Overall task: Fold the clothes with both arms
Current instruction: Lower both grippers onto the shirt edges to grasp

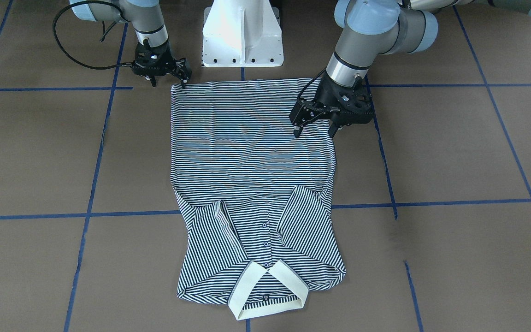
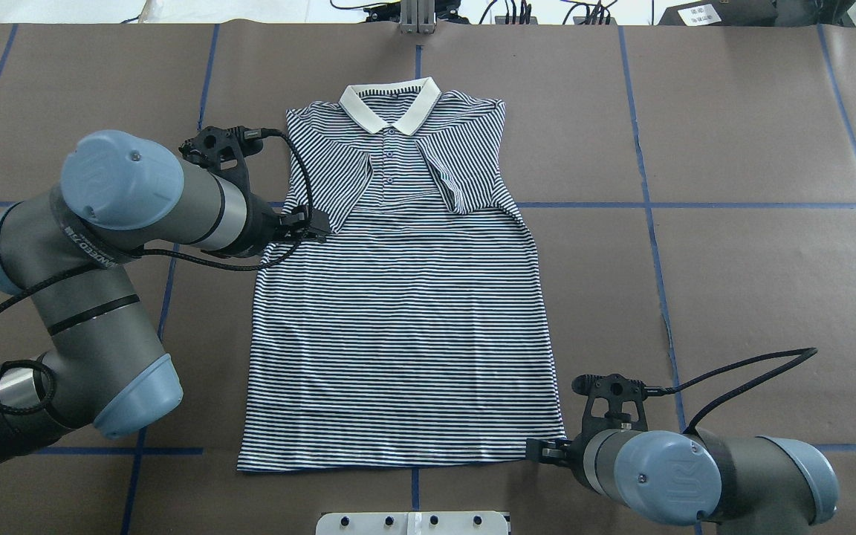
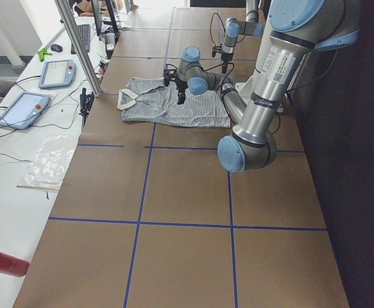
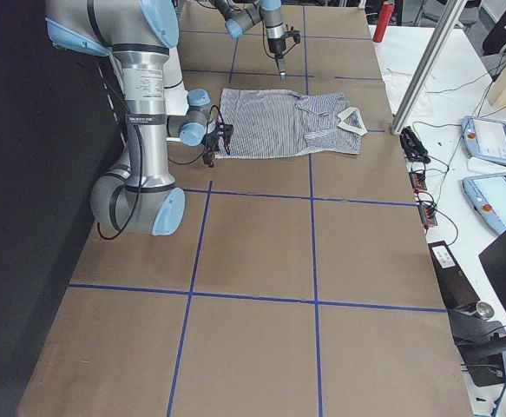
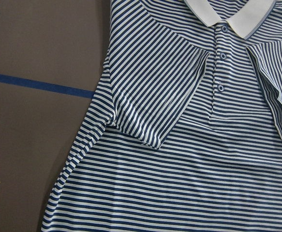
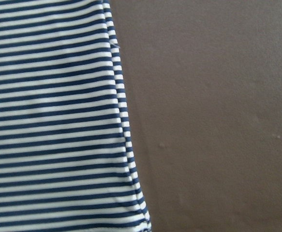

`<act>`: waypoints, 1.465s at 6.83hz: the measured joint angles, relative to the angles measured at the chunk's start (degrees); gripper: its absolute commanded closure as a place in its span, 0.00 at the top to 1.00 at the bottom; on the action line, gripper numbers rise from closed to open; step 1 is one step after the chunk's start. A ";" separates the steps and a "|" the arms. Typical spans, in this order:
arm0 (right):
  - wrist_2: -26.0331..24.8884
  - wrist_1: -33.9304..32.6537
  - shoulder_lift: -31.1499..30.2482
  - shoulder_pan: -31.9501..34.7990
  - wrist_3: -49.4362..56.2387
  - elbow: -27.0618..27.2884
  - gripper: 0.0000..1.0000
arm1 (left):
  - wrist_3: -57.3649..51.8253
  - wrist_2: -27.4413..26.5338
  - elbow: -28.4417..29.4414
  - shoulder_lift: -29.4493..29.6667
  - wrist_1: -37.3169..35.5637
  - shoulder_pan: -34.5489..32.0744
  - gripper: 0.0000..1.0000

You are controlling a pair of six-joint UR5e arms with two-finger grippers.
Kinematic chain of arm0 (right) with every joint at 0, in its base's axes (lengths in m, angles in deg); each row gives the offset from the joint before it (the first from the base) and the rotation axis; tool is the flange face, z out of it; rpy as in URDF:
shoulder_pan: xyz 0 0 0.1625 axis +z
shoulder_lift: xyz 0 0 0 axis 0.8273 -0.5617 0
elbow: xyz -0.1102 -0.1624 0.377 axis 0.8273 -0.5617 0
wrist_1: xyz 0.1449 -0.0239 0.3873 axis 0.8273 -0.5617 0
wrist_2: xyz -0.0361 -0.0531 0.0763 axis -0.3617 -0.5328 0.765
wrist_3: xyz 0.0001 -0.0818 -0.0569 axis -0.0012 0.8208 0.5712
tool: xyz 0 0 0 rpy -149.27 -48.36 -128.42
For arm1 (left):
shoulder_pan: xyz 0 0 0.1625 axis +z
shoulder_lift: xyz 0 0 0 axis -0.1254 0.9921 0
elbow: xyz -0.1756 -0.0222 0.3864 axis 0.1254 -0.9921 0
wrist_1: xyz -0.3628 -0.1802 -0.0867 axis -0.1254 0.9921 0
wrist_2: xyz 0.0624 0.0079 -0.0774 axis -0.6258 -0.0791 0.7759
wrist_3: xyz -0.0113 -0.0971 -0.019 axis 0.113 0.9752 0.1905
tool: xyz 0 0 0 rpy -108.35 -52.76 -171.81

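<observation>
The striped polo shirt (image 1: 247, 152) lies flat and face up on the brown table, its cream collar (image 2: 391, 108) at the far side from the robot. Both sleeves are folded in over the chest (image 5: 150, 111). My left gripper (image 1: 314, 133) hovers open well above the shirt near its side edge, partway between hem and sleeve, and holds nothing. The same gripper (image 2: 316, 225) shows near the folded sleeve in the overhead view. My right gripper (image 1: 168, 83) is open at the hem corner nearest the base, with nothing between its fingers. The right wrist view shows only the shirt's side edge (image 6: 121, 121) and bare table.
The white pedestal base (image 1: 242, 37) stands just behind the hem. Blue tape lines (image 1: 90, 184) cross the brown table. A side bench with tablets (image 3: 23, 109), cables and a metal post (image 3: 77, 45) runs along the far side. A red cylinder (image 3: 4, 262) lies near the table's end.
</observation>
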 measured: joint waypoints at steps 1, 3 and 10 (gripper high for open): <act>0.05 -0.13 0.17 -0.11 0.02 -0.03 0.92 | 0.00 -0.02 0.03 0.01 0.00 0.02 1.00; 0.13 -0.26 0.27 -0.17 0.16 -0.50 0.90 | 0.12 0.01 0.07 0.28 -0.04 0.04 1.00; 0.89 -0.35 1.47 1.64 0.70 -0.66 0.47 | 0.53 0.02 0.73 0.55 0.00 0.44 1.00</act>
